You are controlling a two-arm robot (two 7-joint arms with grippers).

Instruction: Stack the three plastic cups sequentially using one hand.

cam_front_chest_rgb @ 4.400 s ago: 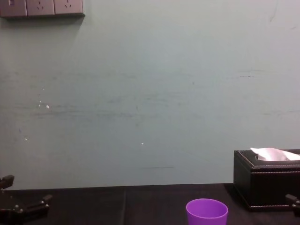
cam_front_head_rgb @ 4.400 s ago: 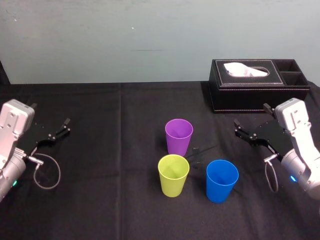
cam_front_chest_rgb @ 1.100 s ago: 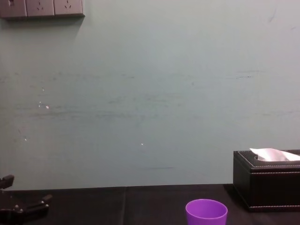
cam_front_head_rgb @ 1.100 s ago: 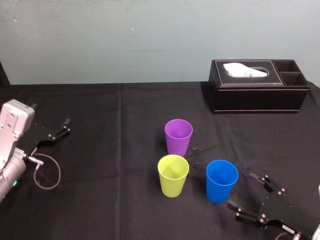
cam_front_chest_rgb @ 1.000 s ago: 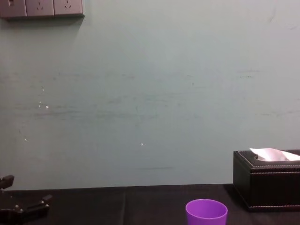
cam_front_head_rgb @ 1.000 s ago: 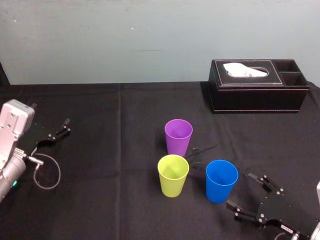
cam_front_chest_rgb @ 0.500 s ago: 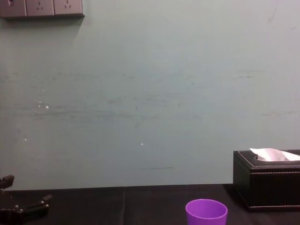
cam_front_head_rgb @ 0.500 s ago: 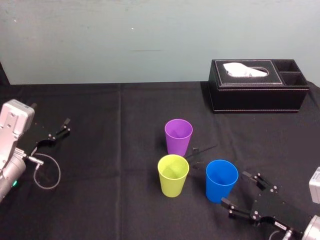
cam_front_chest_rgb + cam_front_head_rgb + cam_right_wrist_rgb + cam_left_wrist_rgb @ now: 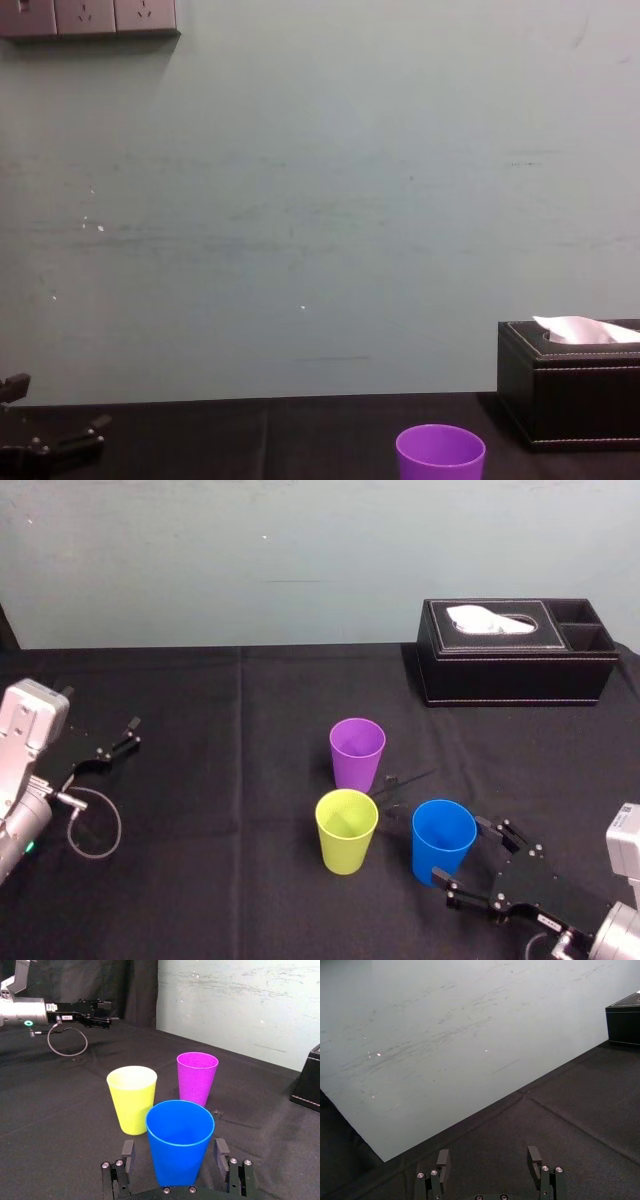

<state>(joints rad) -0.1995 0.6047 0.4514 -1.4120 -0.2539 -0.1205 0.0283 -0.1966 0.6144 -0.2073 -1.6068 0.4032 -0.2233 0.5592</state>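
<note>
Three plastic cups stand upright on the black cloth: purple (image 9: 357, 752) at the back, yellow-green (image 9: 346, 830) in front of it, blue (image 9: 443, 840) to the right. My right gripper (image 9: 458, 850) comes in low from the right, open. Its fingers (image 9: 128, 1152) flank the blue cup (image 9: 180, 1142) with a gap on each side, touching nothing. The right wrist view has the yellow-green cup (image 9: 131, 1097) and purple cup (image 9: 197, 1077) beyond. My left gripper (image 9: 120, 738) rests open at the table's left edge, nothing between its fingers (image 9: 442, 1160). The purple cup's rim (image 9: 440, 452) shows in the chest view.
A black tissue box (image 9: 515, 665) sits at the back right, well behind the cups. A grey cable loop (image 9: 90, 825) hangs by the left arm. A pale wall (image 9: 300, 560) closes the table's far side. Bare black cloth (image 9: 220, 780) lies between the left arm and the cups.
My right gripper has moved back toward me and down to the blue cup, so its open fingers now straddle the cup. The cups and the left arm have stayed put.
</note>
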